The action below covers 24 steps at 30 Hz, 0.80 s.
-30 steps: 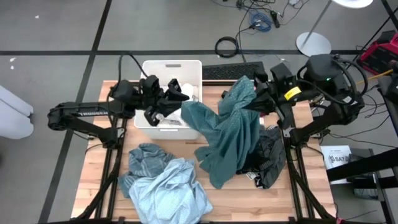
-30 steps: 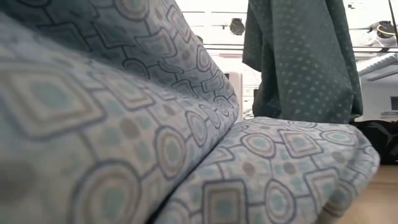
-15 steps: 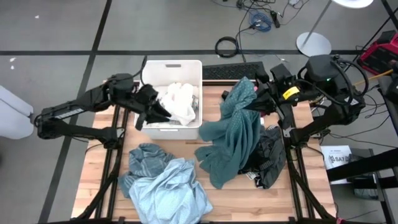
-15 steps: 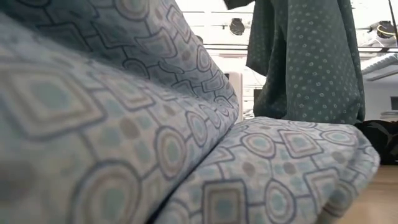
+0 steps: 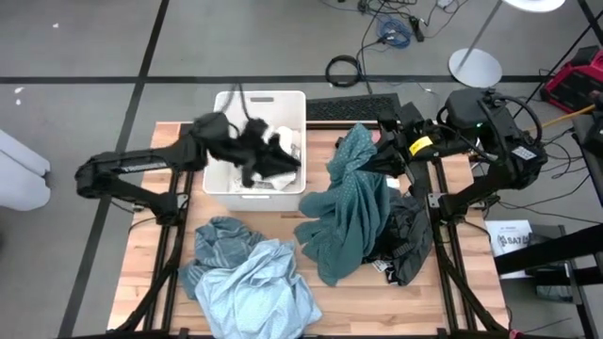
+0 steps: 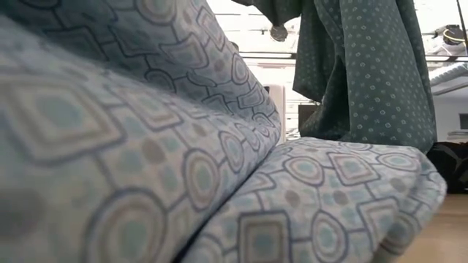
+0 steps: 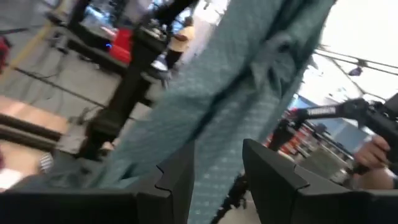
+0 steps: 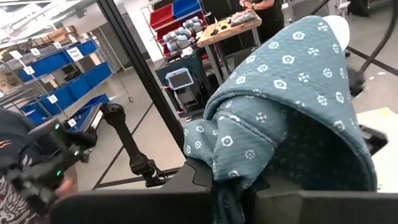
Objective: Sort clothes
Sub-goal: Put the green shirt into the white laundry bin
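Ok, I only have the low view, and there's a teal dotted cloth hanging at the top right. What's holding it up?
Observer: The right claw is shut on the teal dotted garment and holds its upper end up, while the rest drapes down onto the table.
Operator: And the other arm?
Observer: The left claw is over the white bin, its fingers apart with nothing between them.
Operator: What's the patterned stuff blocking my view?
Observer: A light blue patterned garment, heaped at the table's near edge right by your camera.
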Tool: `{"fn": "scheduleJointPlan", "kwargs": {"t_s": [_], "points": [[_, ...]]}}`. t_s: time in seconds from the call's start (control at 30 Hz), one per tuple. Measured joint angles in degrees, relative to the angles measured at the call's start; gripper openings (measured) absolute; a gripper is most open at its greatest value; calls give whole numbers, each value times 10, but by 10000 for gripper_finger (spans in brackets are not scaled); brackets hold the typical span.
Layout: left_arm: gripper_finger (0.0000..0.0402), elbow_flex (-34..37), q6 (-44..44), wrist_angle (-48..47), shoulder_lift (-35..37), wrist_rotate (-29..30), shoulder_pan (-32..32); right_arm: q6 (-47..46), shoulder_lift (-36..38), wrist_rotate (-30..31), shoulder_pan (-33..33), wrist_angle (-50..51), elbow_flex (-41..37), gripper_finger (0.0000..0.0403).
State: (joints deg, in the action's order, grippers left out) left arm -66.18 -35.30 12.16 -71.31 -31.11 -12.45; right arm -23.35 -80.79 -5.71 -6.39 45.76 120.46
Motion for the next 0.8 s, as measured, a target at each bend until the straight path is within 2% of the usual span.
{"fn": "scheduleJointPlan", "kwargs": {"t_s": [0.17,0.33,0.43,0.8], "points": [[144,-38,38,12,-53,13,39,0,0,30,5,2,0,9],[144,-85,108,-35,-91,116,56,-2,-2,28,8,5,0,9],[144,-109,139,-50,-97,149,55,-6,-3,26,8,6,0,9],[144,-143,192,-63,-113,147,91,-11,-3,26,12,14,0,9]]}}
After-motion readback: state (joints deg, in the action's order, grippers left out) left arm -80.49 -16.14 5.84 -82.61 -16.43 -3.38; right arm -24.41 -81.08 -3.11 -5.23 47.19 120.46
